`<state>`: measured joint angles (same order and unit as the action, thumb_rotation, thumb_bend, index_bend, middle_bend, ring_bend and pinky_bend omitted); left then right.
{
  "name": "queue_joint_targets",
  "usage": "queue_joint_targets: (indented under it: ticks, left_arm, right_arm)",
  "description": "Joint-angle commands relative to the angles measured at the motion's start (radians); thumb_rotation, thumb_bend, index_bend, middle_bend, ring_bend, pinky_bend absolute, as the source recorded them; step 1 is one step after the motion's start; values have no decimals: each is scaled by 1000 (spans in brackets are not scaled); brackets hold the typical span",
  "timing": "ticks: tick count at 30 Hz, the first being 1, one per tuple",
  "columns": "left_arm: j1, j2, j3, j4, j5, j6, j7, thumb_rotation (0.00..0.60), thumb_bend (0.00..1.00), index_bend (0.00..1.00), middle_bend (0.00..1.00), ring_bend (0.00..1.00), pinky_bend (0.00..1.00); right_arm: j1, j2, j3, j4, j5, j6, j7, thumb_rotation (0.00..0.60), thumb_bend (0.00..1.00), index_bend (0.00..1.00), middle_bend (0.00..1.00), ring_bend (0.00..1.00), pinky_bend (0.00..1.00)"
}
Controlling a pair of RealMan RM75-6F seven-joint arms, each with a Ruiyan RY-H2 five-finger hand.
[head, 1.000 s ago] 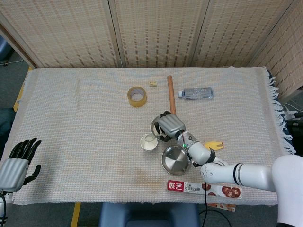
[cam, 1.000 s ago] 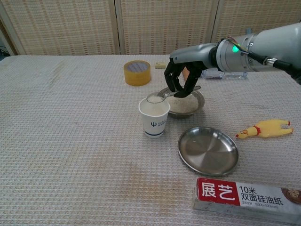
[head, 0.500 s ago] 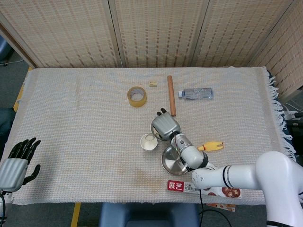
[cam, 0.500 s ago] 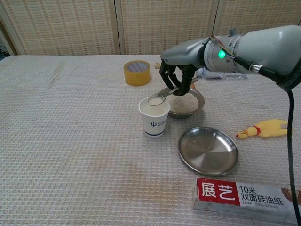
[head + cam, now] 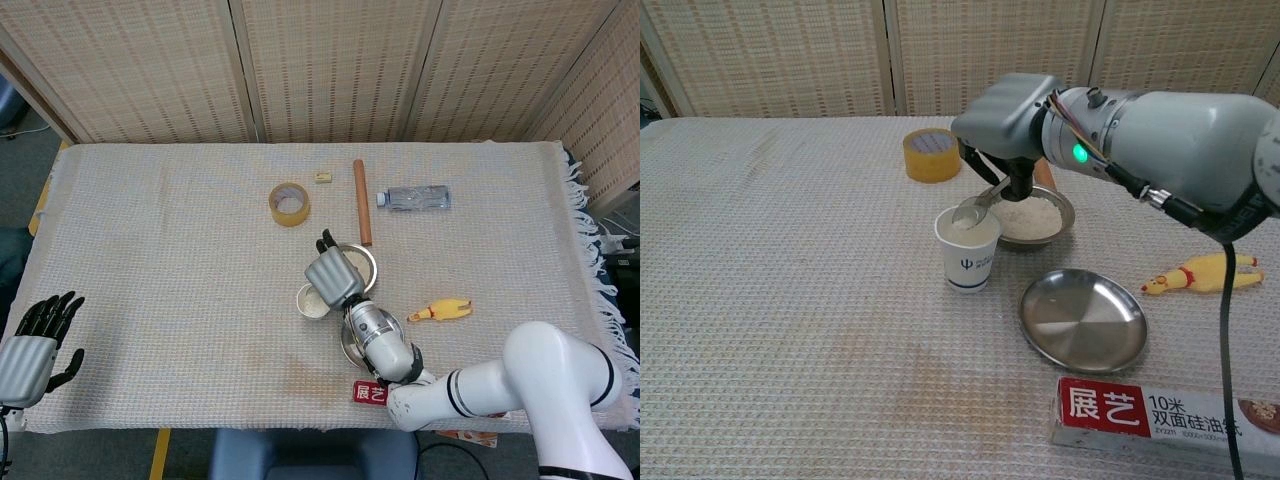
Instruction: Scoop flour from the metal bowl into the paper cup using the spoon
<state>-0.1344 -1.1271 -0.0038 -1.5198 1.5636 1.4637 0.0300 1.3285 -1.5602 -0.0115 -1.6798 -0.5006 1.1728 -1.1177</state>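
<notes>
The spoon [image 5: 973, 209] is pinched by the right robot hand [image 5: 1005, 120], its scoop tipped over the mouth of the paper cup [image 5: 969, 250]. The metal bowl [image 5: 1030, 217] of flour is seen just beside the cup, at its 2 o'clock. The left robot hand [image 5: 38, 345] is held spread, holding nothing, just inside the table [image 5: 150, 260] edge at 8 o'clock.

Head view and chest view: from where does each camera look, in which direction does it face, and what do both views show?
Head view: sits high, looks steeply down on the whole table; shows the left hand at the near left edge and the right hand over the paper cup.
Chest view: sits low at the near edge, faces across the table toward the screens; shows only the right hand holding the spoon.
Shared: right hand, paper cup, metal bowl, tape roll, metal plate, yellow toy.
</notes>
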Motion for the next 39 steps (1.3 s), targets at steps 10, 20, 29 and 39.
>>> queue_joint_targets:
  ticks: [10,20,29,39]
  left_arm:
    - [2,2,-1,-4,-3,-1,4,600,437,0,0,0,98]
    - [-1,10,5,-16,-3,-14,0,600,437,0,0,0,98]
    - [6,14,6,-20,2,-2,1,600,437,0,0,0,98]
    - [11,13,7,-23,4,6,11,600,438,0,0,0,100]
  right_arm:
    - [-18,-36,-69,-15,-147,104,-193,600,351,906,592,148,105]
    - [-56,-52,-100,-47,-266,156,-299,600,350,904,592,144,90]
    - [-120,-15,-48,-69,-338,174,-205,600,351,902,592,144,82]
    - [-348,197,0,-128,-528,180,417,600,350,867,592,144,66]
